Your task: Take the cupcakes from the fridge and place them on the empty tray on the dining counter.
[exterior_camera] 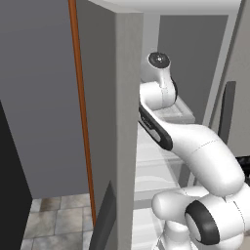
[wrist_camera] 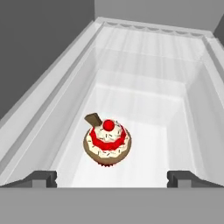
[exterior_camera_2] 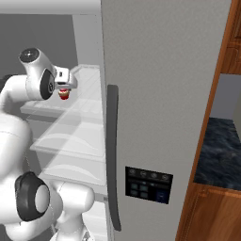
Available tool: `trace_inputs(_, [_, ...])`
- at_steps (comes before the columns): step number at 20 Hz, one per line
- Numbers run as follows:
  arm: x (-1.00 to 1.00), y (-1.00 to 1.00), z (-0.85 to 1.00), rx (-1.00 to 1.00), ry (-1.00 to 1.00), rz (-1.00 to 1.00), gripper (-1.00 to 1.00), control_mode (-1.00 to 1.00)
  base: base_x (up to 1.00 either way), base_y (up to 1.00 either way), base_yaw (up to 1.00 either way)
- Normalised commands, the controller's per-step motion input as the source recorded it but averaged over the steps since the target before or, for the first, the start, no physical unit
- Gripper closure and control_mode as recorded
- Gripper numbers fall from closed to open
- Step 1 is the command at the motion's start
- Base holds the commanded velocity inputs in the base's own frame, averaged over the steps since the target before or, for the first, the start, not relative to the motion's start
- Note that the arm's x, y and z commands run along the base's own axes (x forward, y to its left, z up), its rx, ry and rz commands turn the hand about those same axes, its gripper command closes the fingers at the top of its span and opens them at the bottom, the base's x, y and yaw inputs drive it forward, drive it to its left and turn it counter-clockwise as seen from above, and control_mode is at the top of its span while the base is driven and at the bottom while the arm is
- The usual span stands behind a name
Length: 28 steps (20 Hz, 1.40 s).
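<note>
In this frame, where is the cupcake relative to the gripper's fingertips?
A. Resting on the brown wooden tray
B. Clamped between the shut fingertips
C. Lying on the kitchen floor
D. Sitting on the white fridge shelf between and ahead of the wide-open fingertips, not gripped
D. In the hand view the cupcake stands on the white fridge shelf, and the gripper is open, its fingertips spread well apart on either side of it, touching nothing.

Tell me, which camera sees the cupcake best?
The hand view. The cupcake sits in the middle of the picture on a white fridge shelf, showing its cherry and chocolate piece. In the right base view it is a tiny red dot under the pincer. In the left base view the arm hides it.
</note>
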Motion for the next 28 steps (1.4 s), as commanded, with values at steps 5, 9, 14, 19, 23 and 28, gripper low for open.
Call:
trace_inputs(5, [0.32, 0.09, -0.19, 0.00, 0.00, 0.01, -1.00, -1.00, 0.00, 0.00, 0.00])
trace_inputs(9, [0.26, 0.04, -0.11, 0.00, 0.00, 0.01, -1.00, -1.00, 0.00, 0.00, 0.00])
trace_inputs(14, [0.24, 0.01, -0.09, 0.00, 0.00, 0.00, -1.00, -1.00, 0.00, 0.00, 0.00])
trace_inputs(19, [0.10, 0.00, -0.08, 0.00, 0.00, 0.00, -1.00, -1.00, 0.00, 0.00, 0.00])
trace_inputs(23, [0.00, 0.00, -0.16, 0.00, 0.00, 0.00, -1.00, -1.00, 0.00, 0.00, 0.00])
trace_inputs(28, [0.01, 0.01, -0.20, 0.00, 0.00, 0.00, -1.00, -1.00, 0.00, 0.00, 0.00])
